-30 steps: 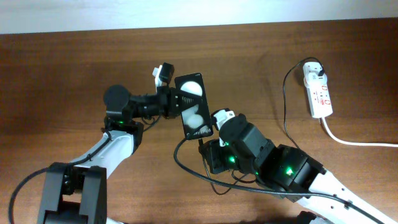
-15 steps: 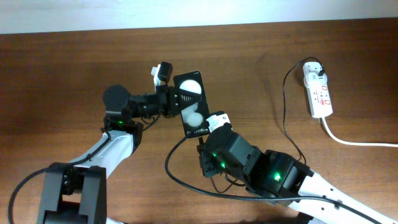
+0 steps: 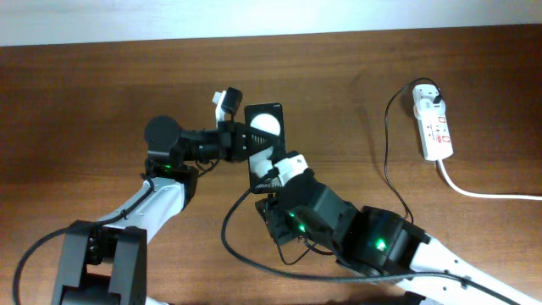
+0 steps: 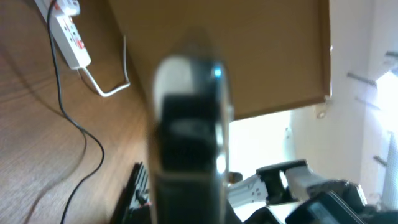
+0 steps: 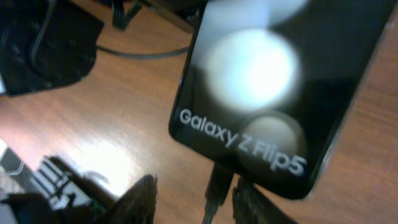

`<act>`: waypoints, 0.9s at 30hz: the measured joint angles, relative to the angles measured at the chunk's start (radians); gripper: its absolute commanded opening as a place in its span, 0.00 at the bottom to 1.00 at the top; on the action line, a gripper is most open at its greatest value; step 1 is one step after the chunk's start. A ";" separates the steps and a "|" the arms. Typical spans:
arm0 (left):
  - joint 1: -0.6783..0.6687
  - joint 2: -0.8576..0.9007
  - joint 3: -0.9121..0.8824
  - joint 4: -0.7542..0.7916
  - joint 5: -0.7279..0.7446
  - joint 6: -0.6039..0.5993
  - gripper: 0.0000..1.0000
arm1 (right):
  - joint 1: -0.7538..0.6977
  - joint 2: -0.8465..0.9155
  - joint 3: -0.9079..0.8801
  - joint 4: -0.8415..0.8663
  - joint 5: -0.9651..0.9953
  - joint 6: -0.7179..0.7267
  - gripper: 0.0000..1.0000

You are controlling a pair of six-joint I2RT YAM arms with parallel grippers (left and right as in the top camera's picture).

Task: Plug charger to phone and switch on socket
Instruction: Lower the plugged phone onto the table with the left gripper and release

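My left gripper [image 3: 243, 141] is shut on the black phone [image 3: 265, 134] and holds it above the table, face up. In the left wrist view the phone [image 4: 186, 143] is a blurred edge-on shape. The right wrist view shows its glossy face [image 5: 280, 81] with "Galaxy Z Flip5" lettering. The charger's small plug [image 5: 217, 183] sits against the phone's bottom edge. My right gripper [image 5: 196, 202] is open, with one finger on each side of the plug. The black cable [image 3: 388, 161] runs to the white adapter [image 3: 426, 100] in the socket [image 3: 436, 127] at the far right.
The thick white cord [image 3: 483, 193] leaves the socket toward the right edge. The black cable loops on the table [image 3: 227, 233] under my right arm. The socket [image 4: 67, 40] and cable [image 4: 74, 127] also show in the left wrist view.
My right arm has moved left and up, close under the phone's bottom edge. The left gripper has turned the phone more upright. The cable loop has shifted left.
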 measured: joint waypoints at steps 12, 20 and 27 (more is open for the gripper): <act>-0.296 0.000 -0.013 -0.004 -0.737 -0.015 0.00 | -0.014 -0.700 0.035 -0.388 0.203 -0.016 0.92; -0.418 0.024 0.497 -1.265 -1.185 0.483 0.00 | -0.014 -0.726 0.035 -0.470 0.236 -0.016 0.96; -0.235 0.178 0.607 -1.536 -0.880 0.896 0.02 | -0.014 -0.726 0.035 -0.470 0.240 -0.016 0.96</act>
